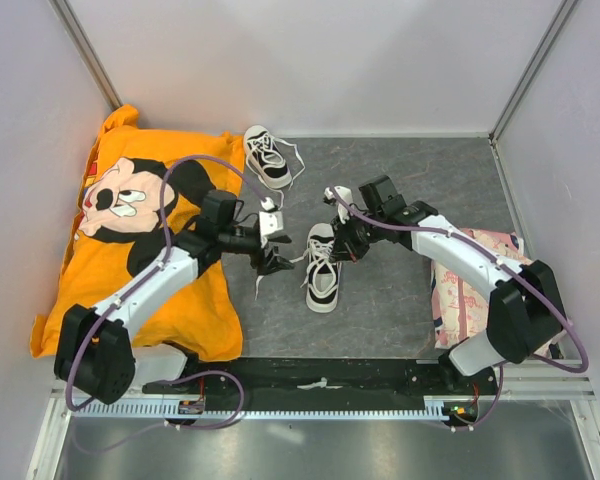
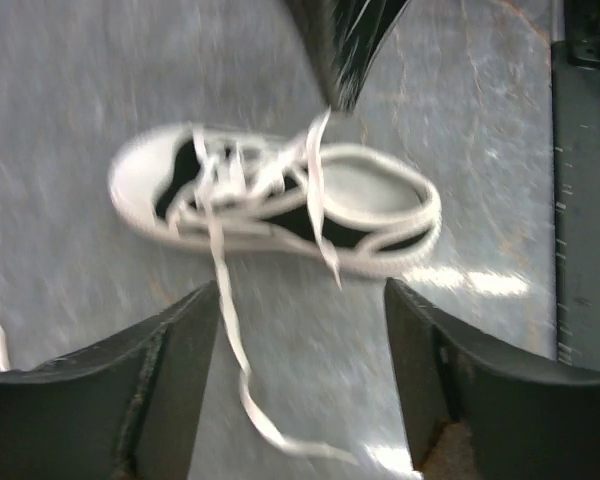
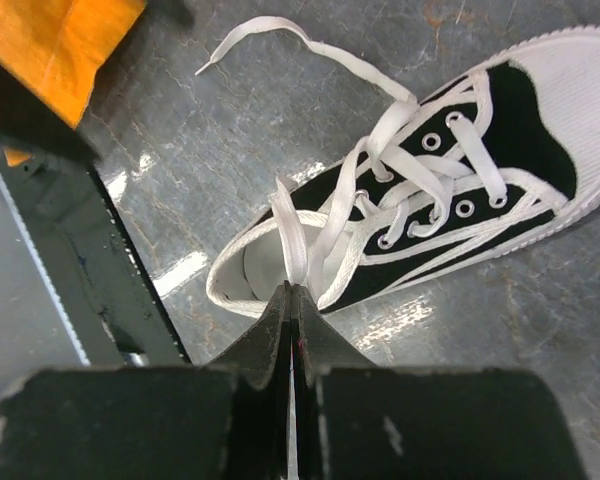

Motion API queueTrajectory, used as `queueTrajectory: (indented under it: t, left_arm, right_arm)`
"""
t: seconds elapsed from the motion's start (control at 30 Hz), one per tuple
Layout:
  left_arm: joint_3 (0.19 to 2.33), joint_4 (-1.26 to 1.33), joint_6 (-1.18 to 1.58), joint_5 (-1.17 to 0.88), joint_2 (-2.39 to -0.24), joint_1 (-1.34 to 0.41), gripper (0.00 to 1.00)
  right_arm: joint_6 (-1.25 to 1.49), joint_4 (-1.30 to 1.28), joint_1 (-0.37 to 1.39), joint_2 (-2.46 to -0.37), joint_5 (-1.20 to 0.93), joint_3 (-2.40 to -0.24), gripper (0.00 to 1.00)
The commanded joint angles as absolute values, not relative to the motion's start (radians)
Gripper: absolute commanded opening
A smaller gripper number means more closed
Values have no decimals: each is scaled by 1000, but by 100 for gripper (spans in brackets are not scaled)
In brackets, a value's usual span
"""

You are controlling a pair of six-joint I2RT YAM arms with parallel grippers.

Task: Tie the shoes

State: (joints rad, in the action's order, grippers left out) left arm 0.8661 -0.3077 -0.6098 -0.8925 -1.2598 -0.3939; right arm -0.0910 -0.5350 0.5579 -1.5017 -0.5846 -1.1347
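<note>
One black-and-white shoe lies mid-table, toe pointing to the back, laces untied. The second shoe lies at the back beside the orange cloth. My right gripper is shut on one white lace of the middle shoe, just above its opening. The other lace end trails loose on the table. My left gripper is open to the left of that shoe. The loose lace runs on the table between its fingers, untouched.
An orange Mickey Mouse cloth covers the left side under my left arm. A pink patterned packet lies at the right under my right arm. A black rail runs along the near edge. Walls close in the table.
</note>
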Motion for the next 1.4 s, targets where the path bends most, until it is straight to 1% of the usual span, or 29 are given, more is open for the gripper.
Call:
queueTrajectory:
  t: [0.0, 0.03, 0.23, 0.43, 0.63, 0.7, 0.73, 0.77, 0.83, 1.2, 1.37]
  left_arm:
    - [778, 84, -639, -829, -1238, -514, 68]
    - [755, 160, -652, -775, -1242, -553, 67]
    - [683, 349, -808, -600, -1272, -676, 52]
    - [670, 376, -828, -638, -1310, -695, 43]
    - [676, 374, -860, -670, -1356, -706, 45]
    - [676, 382, -880, -666, -1377, -709, 47]
    - [675, 387, -893, -652, -1385, -712, 51]
    - [673, 394, -909, -646, -1393, -713, 53]
    - [667, 416, -923, -628, -1414, -713, 54]
    - [649, 466, -977, -634, -1459, -716, 48]
    - [658, 489, -986, -632, -1486, -716, 42]
  right_arm:
    - [-11, -523, 520, -1546, -692, -1149, 0]
    - [-3, -523, 514, -1552, -699, -1149, 0]
    - [90, -517, 468, -1608, -793, -1166, 0]
    - [135, -502, 436, -1637, -848, -1166, 0]
    - [182, -492, 420, -1651, -888, -1167, 0]
    - [196, -488, 414, -1660, -899, -1172, 0]
    - [212, -483, 411, -1664, -911, -1173, 0]
    - [219, -479, 407, -1670, -919, -1175, 0]
    - [239, -471, 400, -1677, -930, -1177, 0]
    - [279, -456, 361, -1712, -992, -1186, 0]
    - [279, -454, 359, -1717, -1008, -1183, 0]
